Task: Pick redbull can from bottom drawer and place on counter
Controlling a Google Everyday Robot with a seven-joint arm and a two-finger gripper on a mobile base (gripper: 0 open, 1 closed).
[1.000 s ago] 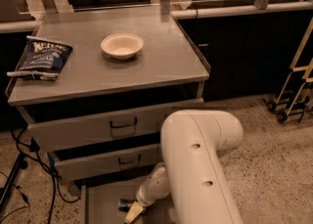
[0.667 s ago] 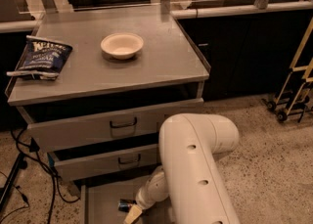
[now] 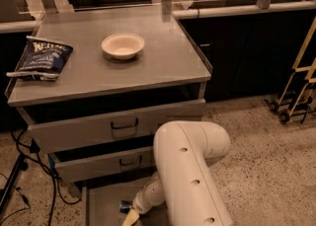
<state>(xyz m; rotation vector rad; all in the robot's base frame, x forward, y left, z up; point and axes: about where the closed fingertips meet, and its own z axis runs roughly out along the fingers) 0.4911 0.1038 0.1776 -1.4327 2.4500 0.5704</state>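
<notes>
The bottom drawer [image 3: 101, 204] is pulled open at the foot of the cabinet, and its flat grey floor shows. A small blue and silver redbull can [image 3: 124, 206] lies in it near the lower edge of the view. My gripper [image 3: 130, 214] reaches down into the drawer on the white arm [image 3: 190, 170] and sits right at the can, partly covering it. The counter [image 3: 158, 67] is the broad grey top of the cabinet, well above the gripper.
A white bowl [image 3: 123, 45] and a dark blue chip bag [image 3: 41, 57] rest on the counter. The two upper drawers [image 3: 118, 124] are closed. Black cables [image 3: 22, 170] trail on the floor at left. A yellow cart [image 3: 298, 82] stands at right.
The arm's elbow has sunk a little and shifted slightly left. The gripper stays low in the drawer by the can.
</notes>
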